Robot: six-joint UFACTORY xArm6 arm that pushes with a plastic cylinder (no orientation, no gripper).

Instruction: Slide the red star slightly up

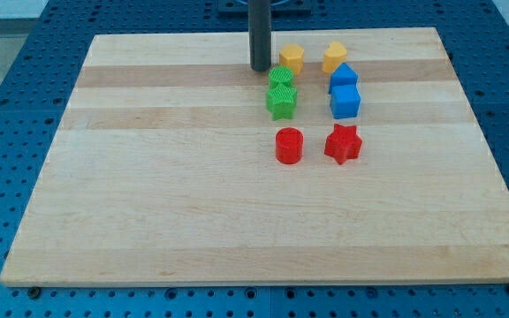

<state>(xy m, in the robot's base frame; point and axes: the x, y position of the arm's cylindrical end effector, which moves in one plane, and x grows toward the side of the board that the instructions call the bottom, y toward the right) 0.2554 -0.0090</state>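
Note:
The red star (343, 144) lies right of the board's middle, with a red cylinder (289, 146) to its left. My tip (261, 68) rests on the board near the view's top, well up and left of the red star, just left of the yellow hexagon block (292, 58) and just above the green blocks. A blue cube (345, 102) sits directly above the red star.
A green star (282, 102) sits below a second green block (280, 78). A second blue block (343, 76) sits above the cube, and a yellow heart-like block (333, 56) above that. The wooden board (148, 194) lies on a blue pegboard table.

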